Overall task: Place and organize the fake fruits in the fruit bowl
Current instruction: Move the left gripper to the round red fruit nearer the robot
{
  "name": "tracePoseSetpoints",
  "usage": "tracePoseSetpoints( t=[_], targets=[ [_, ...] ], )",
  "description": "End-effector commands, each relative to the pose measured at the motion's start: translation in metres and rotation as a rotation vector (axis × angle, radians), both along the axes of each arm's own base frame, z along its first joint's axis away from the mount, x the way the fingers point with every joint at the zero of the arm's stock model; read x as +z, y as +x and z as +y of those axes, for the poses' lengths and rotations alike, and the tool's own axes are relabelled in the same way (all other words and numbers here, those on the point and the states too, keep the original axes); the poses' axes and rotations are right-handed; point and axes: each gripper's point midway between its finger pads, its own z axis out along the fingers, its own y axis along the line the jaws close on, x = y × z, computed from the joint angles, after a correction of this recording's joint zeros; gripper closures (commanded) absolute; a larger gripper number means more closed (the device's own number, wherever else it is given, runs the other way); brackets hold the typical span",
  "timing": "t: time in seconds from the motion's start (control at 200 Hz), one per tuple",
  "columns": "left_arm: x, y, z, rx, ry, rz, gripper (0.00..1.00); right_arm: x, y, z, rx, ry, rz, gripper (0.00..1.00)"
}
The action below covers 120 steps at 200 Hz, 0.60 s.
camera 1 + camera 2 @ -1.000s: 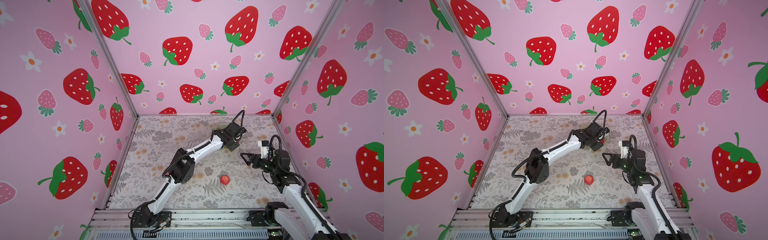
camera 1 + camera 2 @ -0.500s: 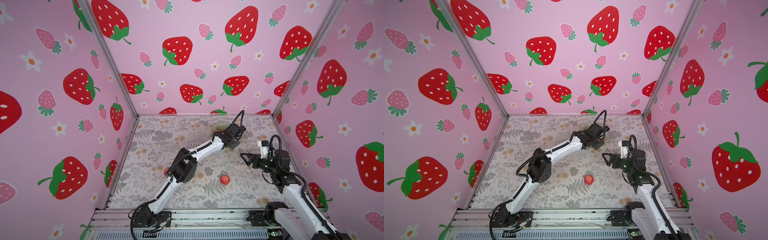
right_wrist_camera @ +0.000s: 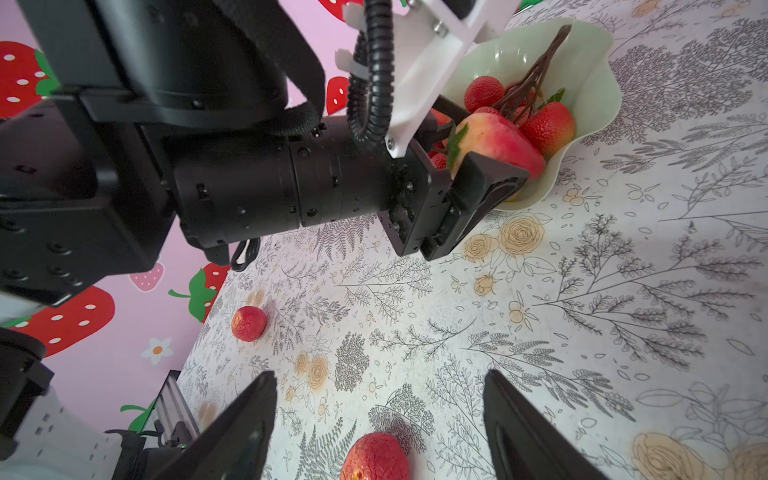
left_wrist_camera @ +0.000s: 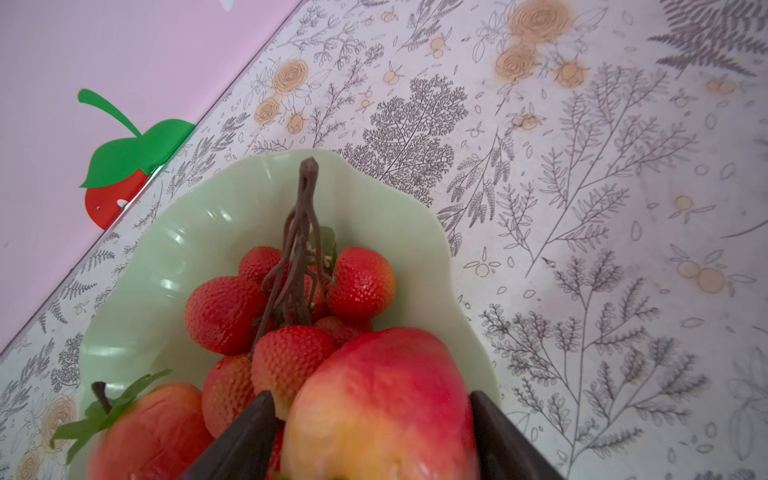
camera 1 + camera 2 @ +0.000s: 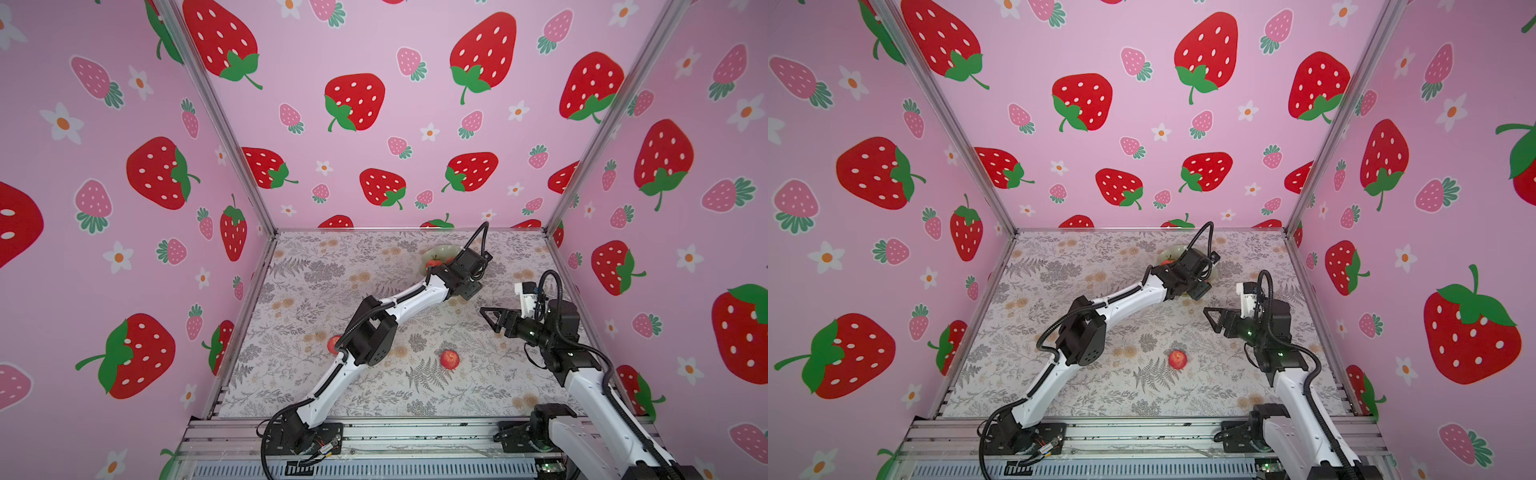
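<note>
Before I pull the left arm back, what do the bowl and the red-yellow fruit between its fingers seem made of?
The fruit bowl: pale green and glossy, with sharp white highlights on its wavy wall. It is probably glazed ceramic or hard plastic; I cannot tell which.
The red-yellow fruit: likely painted foam or plastic, judging by its matte skin, soft airbrushed colour fade and lack of sharp glints.

Left arm (image 5: pixel 409 296) stretched to bowl (image 5: pixel 441 250); red fruit (image 5: pixel 450 359) on table (image 5: pixel 316 266).
</note>
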Motion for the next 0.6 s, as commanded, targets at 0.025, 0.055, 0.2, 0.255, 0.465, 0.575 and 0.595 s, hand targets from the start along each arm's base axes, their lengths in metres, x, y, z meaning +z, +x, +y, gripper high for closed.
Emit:
tracePoseSetpoints(
  t=[0.025,0.055,0.2,0.255,0.465,0.575,0.595],
  targets=[
    [0.066,-0.007,-0.009,-0.057,-0.123,-0.094,0.24,-0.002,0.0,0.0,0.001,0.009,0.006,0.21],
    [0.074,-0.008,-0.008,-0.063,-0.135,-0.103,0.24,-0.002,0.0,0.0,0.001,0.01,0.006,0.21],
    [0.11,-0.023,0.003,-0.091,-0.173,-0.138,0.24,0.001,0.003,-0.001,-0.003,-0.003,-0.003,0.21],
    [0.122,-0.033,0.012,-0.097,-0.182,-0.142,0.24,0.002,0.005,-0.001,-0.003,-0.008,-0.004,0.21],
    [0.093,-0.094,0.087,0.023,-0.15,0.0,0.24,-0.023,-0.001,-0.009,-0.019,-0.09,0.059,0.21],
    [0.048,-0.151,0.109,0.015,-0.15,0.108,0.25,-0.042,-0.015,-0.007,0.001,-0.084,0.106,0.21],
    [0.04,-0.163,0.111,0.005,-0.149,0.123,0.25,-0.045,-0.018,-0.006,0.009,-0.076,0.118,0.21]
  ],
)
